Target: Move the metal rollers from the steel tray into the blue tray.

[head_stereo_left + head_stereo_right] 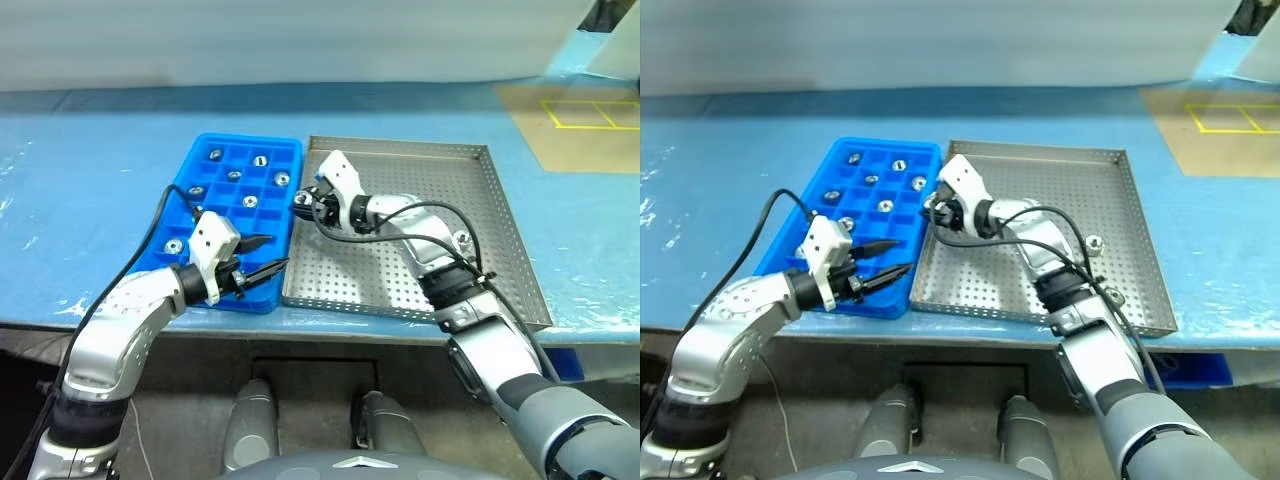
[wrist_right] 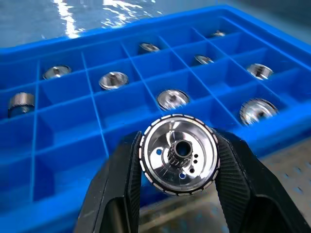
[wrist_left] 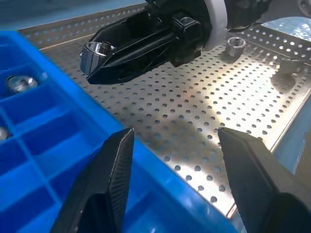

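Metal rollers (image 1: 259, 160) lie already in several cells of the blue tray (image 1: 200, 155), one roller to a cell, mostly in the far half of the grid; two more rollers (image 1: 1093, 243) rest on the perforated floor of the steel tray (image 1: 480, 190), toward its 3 o'clock side; the two trays stand side by side on the blue table cover (image 1: 90, 170), the blue tray at 9 o'clock of the steel one, rims nearly touching; the right gripper (image 2: 177, 160) is clamped on one roller (image 2: 178, 154), its two black fingers pressing the ribbed outer wall from both sides, the centre hole facing the wrist camera; this gripper hangs above the border between the trays, at the 9 o'clock rim of the steel tray, with the blue cells just beyond it; the left gripper (image 1: 262, 255) hangs over the near corner of the blue tray, at about 6 o'clock of it, pointing toward the steel tray; its fingers (image 3: 104, 179) stand apart and nothing is between them; the two grippers are near each other but do not touch.
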Motion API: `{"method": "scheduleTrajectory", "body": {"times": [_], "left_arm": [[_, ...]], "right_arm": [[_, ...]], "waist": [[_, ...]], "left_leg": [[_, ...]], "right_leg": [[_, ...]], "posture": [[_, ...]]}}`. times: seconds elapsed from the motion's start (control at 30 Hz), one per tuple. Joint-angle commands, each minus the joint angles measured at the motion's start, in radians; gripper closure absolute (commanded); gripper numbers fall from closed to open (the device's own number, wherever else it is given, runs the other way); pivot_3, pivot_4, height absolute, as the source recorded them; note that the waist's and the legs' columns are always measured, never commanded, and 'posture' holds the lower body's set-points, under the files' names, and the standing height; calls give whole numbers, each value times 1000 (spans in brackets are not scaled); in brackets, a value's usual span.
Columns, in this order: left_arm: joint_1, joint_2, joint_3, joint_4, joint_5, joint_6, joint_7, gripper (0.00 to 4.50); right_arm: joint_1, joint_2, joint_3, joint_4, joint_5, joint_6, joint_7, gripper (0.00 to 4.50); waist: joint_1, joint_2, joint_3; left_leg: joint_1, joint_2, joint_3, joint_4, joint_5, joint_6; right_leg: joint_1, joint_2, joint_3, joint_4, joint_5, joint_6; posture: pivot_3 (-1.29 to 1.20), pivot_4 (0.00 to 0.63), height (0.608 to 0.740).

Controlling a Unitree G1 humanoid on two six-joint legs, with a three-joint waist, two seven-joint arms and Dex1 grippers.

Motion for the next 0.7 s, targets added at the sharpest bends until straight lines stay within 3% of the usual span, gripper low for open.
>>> {"method": "scheduleTrajectory", "body": {"times": [0.03, 0.3, 0.67, 0.7], "left_arm": [[63, 3, 65, -133, -60, 32, 56, 1599], [167, 10, 87, -233, -75, 47, 144, 1599], [162, 32, 83, -224, -96, 35, 168, 1599], [161, 34, 84, -222, -97, 34, 168, 1599]], "right_arm": [[-70, 60, 18, 52, -13, -83, 49, 2846], [-126, 125, 79, 185, -74, -119, 150, 2846], [-130, 151, 69, 269, -140, -164, 113, 2846], [-124, 151, 70, 271, -143, -162, 117, 2496]], "waist": [[10, 0, 0], [65, 0, 0], [100, 0, 0], [100, 0, 0]], "left_leg": [[0, 0, 0, 0, 0, 0], [-1, 1, -2, 0, 0, 0], [-2, 2, -3, -1, 2, -5], [-2, 2, -3, -1, 2, -5]], "right_leg": [[0, 0, 0, 0, 0, 0], [0, 0, -2, 0, 0, 0], [-2, 1, -2, 1, 0, 0], [-2, 1, -2, 0, 0, 0]], "posture": [[354, 150, 740], [445, 150, 740], [456, 150, 740], [456, 150, 740]]}}
